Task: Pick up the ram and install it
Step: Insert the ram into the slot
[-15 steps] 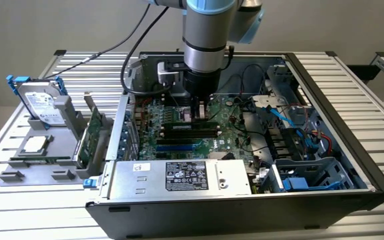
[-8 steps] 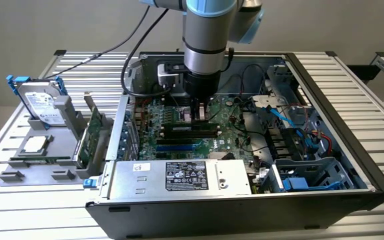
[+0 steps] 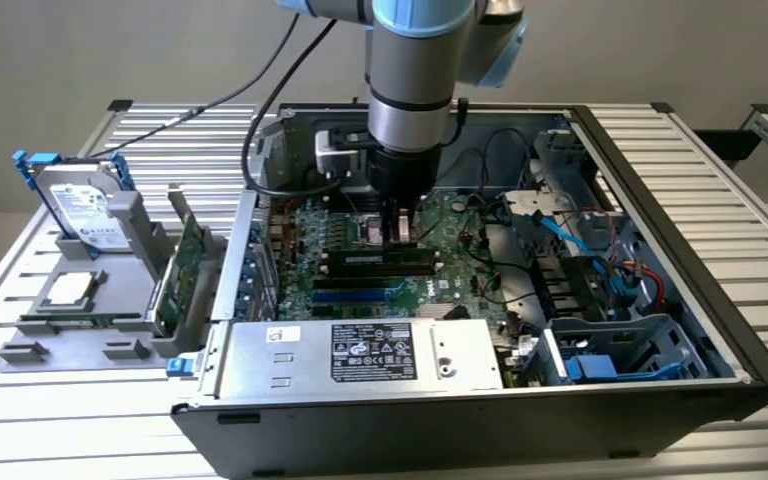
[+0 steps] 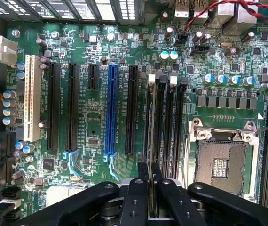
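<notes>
My gripper (image 3: 404, 232) hangs straight down inside the open computer case (image 3: 704, 290), low over the motherboard (image 3: 357, 235). In the wrist view its two black fingers (image 4: 135, 197) stand close together, shut on the ram (image 4: 150, 193), which shows edge-on as a thin strip between them. The strip lines up with the row of black memory slots (image 4: 164, 127), with their white latches (image 4: 151, 79), beside the CPU socket (image 4: 221, 162). Whether the ram touches a slot I cannot tell.
A grey holder (image 3: 77, 335) at the exterior view's left carries a hard drive with blue rails (image 3: 84, 205), a wide green expansion card (image 3: 187, 265) and a processor (image 3: 71, 290). The power supply (image 3: 357, 350) and blue cables (image 3: 584, 235) crowd the case.
</notes>
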Action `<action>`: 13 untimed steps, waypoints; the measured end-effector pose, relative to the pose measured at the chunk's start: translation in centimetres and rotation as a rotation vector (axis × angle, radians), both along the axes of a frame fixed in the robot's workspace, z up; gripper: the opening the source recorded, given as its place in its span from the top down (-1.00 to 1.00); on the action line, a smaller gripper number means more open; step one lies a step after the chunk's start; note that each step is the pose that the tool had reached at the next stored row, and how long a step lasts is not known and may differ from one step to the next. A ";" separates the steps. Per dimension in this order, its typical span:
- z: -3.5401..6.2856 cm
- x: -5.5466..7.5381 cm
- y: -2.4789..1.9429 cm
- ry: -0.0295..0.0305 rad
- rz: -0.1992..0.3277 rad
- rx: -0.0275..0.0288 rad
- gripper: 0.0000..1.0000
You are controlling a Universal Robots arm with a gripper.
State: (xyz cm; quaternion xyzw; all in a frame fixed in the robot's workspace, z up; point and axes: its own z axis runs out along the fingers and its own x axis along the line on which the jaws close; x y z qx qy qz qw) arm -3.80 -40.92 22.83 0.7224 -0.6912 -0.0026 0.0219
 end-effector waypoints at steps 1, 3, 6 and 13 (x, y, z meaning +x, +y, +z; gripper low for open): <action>-0.03 0.0 -0.02 -0.0001 0.000 0.0000 0.73; -0.06 0.0 -0.04 0.0001 0.000 -0.0003 0.73; -0.12 0.0 -0.04 0.0001 0.000 -0.0001 0.73; -0.45 0.0 -0.04 0.0001 0.000 -0.0001 0.73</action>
